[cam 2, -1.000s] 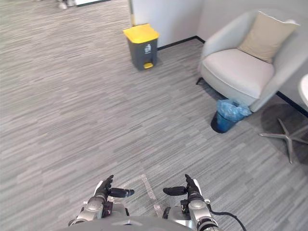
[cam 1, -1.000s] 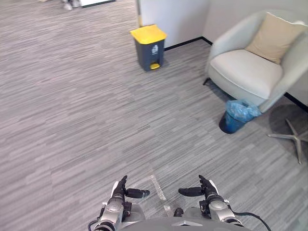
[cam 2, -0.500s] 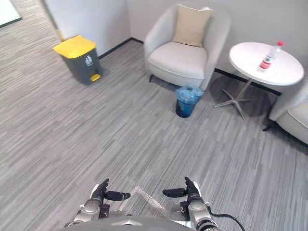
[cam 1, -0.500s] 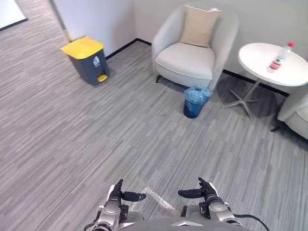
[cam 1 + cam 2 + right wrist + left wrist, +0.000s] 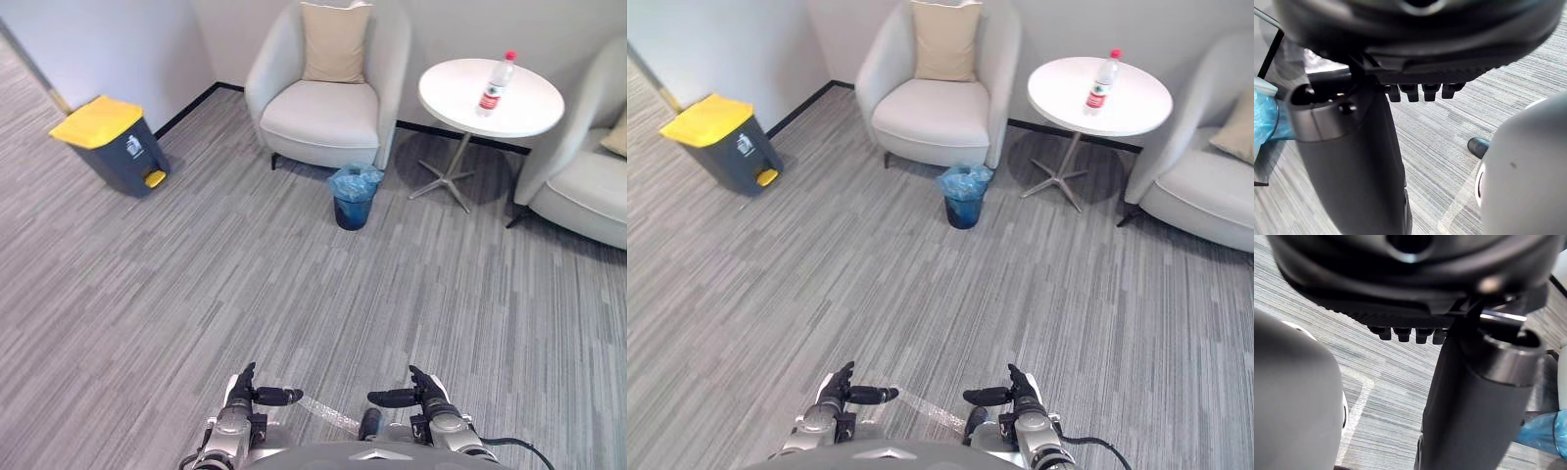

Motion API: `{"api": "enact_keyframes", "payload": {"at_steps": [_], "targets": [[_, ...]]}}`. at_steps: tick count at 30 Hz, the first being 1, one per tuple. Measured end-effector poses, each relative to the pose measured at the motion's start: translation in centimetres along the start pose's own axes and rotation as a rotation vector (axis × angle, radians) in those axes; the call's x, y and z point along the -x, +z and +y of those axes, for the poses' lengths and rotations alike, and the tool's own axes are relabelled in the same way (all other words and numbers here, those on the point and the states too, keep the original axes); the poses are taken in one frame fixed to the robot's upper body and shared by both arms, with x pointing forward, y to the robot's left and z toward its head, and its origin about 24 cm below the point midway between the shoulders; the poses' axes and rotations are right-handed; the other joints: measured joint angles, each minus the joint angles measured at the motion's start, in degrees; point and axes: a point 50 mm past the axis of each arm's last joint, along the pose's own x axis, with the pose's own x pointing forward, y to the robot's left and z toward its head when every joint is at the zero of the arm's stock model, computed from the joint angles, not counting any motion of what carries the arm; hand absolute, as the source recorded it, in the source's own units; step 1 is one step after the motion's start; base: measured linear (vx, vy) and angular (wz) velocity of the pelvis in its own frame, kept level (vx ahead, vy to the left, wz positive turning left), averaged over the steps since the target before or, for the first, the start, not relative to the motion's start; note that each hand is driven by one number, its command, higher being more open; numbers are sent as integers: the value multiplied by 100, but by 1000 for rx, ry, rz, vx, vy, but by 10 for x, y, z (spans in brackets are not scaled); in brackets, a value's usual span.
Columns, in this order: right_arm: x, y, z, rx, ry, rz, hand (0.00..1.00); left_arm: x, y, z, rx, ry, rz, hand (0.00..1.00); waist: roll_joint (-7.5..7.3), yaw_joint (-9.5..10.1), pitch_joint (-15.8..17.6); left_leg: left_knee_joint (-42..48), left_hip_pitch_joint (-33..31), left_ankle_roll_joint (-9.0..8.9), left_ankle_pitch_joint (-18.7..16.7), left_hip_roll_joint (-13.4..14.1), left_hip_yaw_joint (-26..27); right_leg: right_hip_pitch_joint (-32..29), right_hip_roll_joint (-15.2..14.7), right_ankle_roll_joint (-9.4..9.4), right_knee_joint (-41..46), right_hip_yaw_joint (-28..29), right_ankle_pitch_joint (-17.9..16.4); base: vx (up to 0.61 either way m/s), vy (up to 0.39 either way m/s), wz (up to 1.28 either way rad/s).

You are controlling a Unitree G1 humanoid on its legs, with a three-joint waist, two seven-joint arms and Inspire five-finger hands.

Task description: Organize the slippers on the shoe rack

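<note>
Both robot hands sit low and close in front of me, the left hand (image 5: 239,390) and the right hand (image 5: 425,387) side by side. Each one has its fingers loose and mostly straight, with the thumb poking in toward the other hand. Neither hand has hold of anything.

Between the hands, a strip of clear tape (image 5: 328,413) lies on the grey floor (image 5: 196,294). Farther out stands a small bin with a blue bag (image 5: 353,196). Just behind it is a pale armchair (image 5: 318,113) with a tan cushion (image 5: 335,41). Beside that is a round white table (image 5: 529,103) with a bottle (image 5: 495,83) on top, and then a second chair (image 5: 583,181) on my right. Off to my left, near the wall, is a dark bin with a yellow lid (image 5: 108,142).

Where the slippers and the shoe rack are, I cannot tell from here.

I think a slipper will be light, soft and bendy, and not easy to break. If I pinch just the toe, it may flop and slide out. I would grab the firm edge of the sole near the heel, fingers under and thumb on top.
</note>
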Motion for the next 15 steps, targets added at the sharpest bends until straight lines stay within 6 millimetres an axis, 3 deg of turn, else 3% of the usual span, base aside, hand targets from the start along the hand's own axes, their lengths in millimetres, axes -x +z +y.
{"api": "enact_keyframes", "payload": {"at_steps": [2, 3, 5, 6, 8, 15], "targets": [[0, 0, -3, -2, -19, -2, 100, 0, 0, 1, 22, 4, 0, 100, -4, -3, 16, -527, -150, -27, -86, -412, -963, -18, 10, 14, 2, 403, 9, -65, 105, -101], [0, -1, -5, -5, -26, 0, 100, 0, -1, 1, 30, 5, 1, 100, 34, -3, 2, -820, -195, -28, -77, -490, -1286, -59, 64, 68, 3, 550, 45, -50, 124, -97], [0, -1, -6, -6, -31, 2, 100, 1, -5, 2, 57, 17, 16, 100, 133, 6, -52, -856, -124, 101, 193, -504, -1200, 27, 183, 222, -180, 819, 236, 61, 170, -94], [0, -1, -5, -17, -32, 2, 100, 1, -5, 5, 58, 24, 19, 100, 37, -12, -60, -882, -48, 112, 186, -510, -1059, 62, 161, 237, -249, 914, 299, 142, 147, -66], [1, -6, -4, -40, -39, 19, 100, 1, -6, 7, 57, 29, 24, 100, 24, -6, -71, -1015, 184, 173, 227, -527, -890, 134, 143, 228, -287, 1054, 314, 166, 101, -41], [2, -13, -6, -54, -47, 45, 100, 2, -13, 4, 52, 16, 55, 100, 99, -87, -215, -1403, 704, 170, 262, -559, -851, 538, 183, 270, -520, 1076, 286, 141, 35, -6]]}}
